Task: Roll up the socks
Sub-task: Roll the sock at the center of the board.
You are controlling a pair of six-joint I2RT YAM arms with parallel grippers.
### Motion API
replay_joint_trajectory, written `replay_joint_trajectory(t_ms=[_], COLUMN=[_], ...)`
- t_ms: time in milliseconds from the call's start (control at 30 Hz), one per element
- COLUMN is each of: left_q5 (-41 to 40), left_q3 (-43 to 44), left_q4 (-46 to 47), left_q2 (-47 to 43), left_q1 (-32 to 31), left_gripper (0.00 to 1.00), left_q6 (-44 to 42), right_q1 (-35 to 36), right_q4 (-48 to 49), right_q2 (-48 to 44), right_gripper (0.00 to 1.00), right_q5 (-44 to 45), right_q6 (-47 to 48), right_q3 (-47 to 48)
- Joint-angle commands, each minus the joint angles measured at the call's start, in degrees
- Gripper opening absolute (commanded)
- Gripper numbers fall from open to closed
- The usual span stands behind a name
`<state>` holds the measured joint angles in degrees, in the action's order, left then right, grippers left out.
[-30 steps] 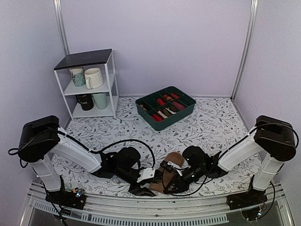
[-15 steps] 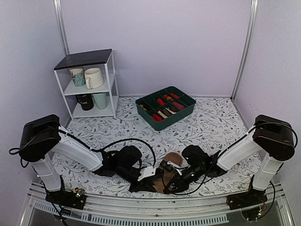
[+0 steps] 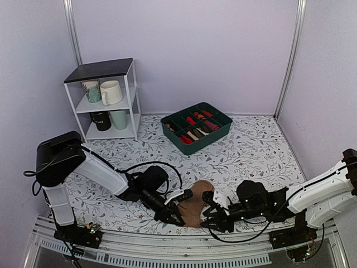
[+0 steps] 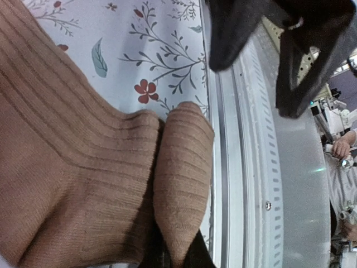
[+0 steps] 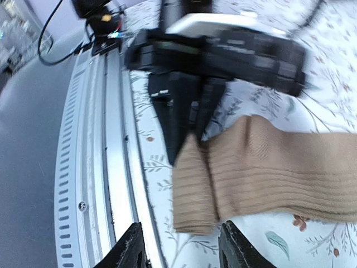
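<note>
The tan-brown ribbed socks (image 3: 198, 202) lie flat on the floral table near the front edge. My left gripper (image 3: 174, 215) is shut on the socks' near folded end; the left wrist view shows that fold (image 4: 181, 167) pinched between its dark fingers (image 4: 199, 254). My right gripper (image 3: 215, 219) is open and empty, just right of the socks. In the right wrist view its fingertips (image 5: 131, 248) stand apart in front of the fold (image 5: 192, 192), not touching it, with the left gripper (image 5: 187, 109) behind.
The aluminium rail (image 3: 184, 252) of the table's front edge runs right beside the socks (image 4: 245, 167). A green divided tray (image 3: 196, 127) of rolled socks stands at the back middle. A white shelf (image 3: 106, 100) with mugs is at the back left.
My right gripper has let go of the socks, opened and risen a little. My left gripper has closed on the folded end.
</note>
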<state>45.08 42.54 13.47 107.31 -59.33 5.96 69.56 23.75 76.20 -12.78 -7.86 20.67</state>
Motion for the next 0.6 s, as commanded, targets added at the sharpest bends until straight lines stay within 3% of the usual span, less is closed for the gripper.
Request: replay_joint_trajectory(t_ms=[0,300,567], left_q5=[2.07,2.86,3.04], left_q3=[-1.07,-0.99,-1.06], left_q4=[-2.37,-2.23,-2.58], left_q2=[3.44,4.48,4.74], left_q1=[0.74,0.83,1.02], left_gripper=[0.00,0.00,0.00], left_q6=[6.10,7.26,6.62], right_q1=[5.47,12.54,15.58], right_q4=[2.07,1.94,4.38], right_q2=[2.33,11.60,11.44], right_gripper=[0.45,0.49,0.50], right_q5=[9.21,24.21,33.05], right_q6=[10.34,13.32,16.34], right_q3=[0.06,4.44,4.91])
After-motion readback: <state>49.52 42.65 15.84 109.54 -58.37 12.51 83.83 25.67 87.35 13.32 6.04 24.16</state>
